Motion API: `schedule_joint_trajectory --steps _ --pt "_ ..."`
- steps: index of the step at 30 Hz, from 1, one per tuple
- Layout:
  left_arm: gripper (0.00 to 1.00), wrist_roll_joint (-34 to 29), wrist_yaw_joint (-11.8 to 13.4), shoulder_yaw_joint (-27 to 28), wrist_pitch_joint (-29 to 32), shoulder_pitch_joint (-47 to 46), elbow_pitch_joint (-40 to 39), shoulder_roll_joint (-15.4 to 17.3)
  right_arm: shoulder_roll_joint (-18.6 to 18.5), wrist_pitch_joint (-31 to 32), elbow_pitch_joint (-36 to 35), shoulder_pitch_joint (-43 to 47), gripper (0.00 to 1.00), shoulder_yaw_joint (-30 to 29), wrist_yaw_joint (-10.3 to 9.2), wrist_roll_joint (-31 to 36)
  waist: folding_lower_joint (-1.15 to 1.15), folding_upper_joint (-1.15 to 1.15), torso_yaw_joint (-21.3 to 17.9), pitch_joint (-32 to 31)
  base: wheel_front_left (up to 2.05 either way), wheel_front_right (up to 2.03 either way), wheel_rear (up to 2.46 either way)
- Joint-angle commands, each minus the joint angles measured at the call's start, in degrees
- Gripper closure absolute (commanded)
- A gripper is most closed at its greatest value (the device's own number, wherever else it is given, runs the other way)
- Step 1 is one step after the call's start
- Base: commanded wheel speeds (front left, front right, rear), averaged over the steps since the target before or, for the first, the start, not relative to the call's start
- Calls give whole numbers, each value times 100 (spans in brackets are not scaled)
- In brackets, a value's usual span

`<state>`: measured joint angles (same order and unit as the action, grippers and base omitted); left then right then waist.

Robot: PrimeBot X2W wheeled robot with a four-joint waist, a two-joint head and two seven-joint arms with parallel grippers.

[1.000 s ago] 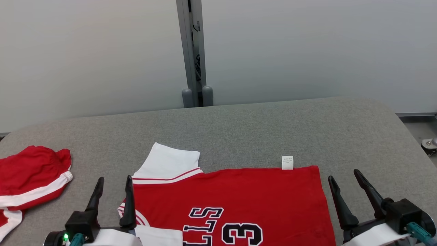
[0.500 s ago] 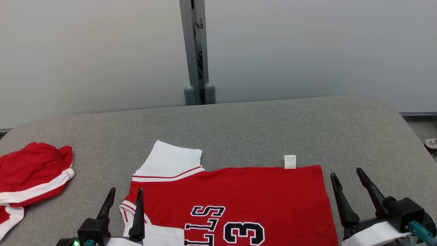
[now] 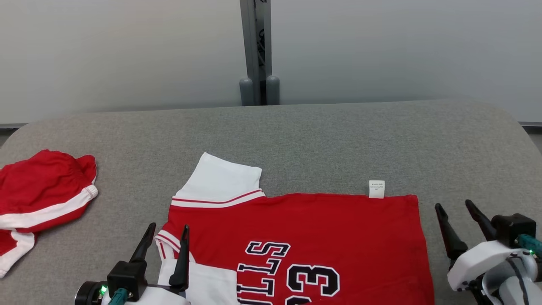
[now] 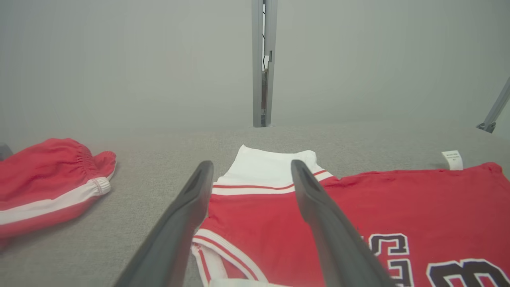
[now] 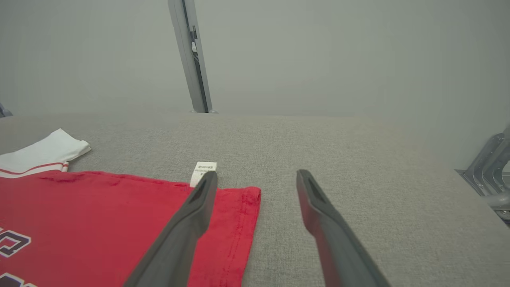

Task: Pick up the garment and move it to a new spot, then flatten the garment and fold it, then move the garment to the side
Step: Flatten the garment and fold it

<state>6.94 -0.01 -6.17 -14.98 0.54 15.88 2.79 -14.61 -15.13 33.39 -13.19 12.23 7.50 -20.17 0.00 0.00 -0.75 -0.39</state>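
We see the red jersey with black-and-white lettering and a white sleeve (image 3: 305,224) lying flat on the grey fabric surface (image 3: 322,140), in the lower centre of the head view. Our left gripper (image 3: 168,226) stands open at the lower left, its fingers straddling the jersey's striped sleeve edge. Our right gripper (image 3: 453,203), also open, sits at the lower right by the jersey's hem corner. Crumpled red shorts with a white stripe (image 3: 38,190) lie at the left edge, well apart.

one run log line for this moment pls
jersey: spread flat on table | left gripper: open, at sleeve edge | right gripper: open, beside hem corner | held: nothing
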Motion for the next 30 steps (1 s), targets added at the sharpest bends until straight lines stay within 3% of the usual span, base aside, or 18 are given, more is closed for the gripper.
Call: schedule_joint_trajectory --steps 1,10,30 --pt "0 -64 -59 16 -23 -167 7 21 -117 -3 453 -286 0 120 0 -234 0 0 142 126 0 0 0" --pt "0 -204 -171 58 -23 -365 -41 20 -409 -3 1703 -1197 0 757 0 -1079 0 0 457 513 0 0 0" --pt "0 -367 -266 98 -24 -614 -167 21 -527 -3 2532 -1961 0 1769 0 -2254 0 0 685 991 0 0 0"
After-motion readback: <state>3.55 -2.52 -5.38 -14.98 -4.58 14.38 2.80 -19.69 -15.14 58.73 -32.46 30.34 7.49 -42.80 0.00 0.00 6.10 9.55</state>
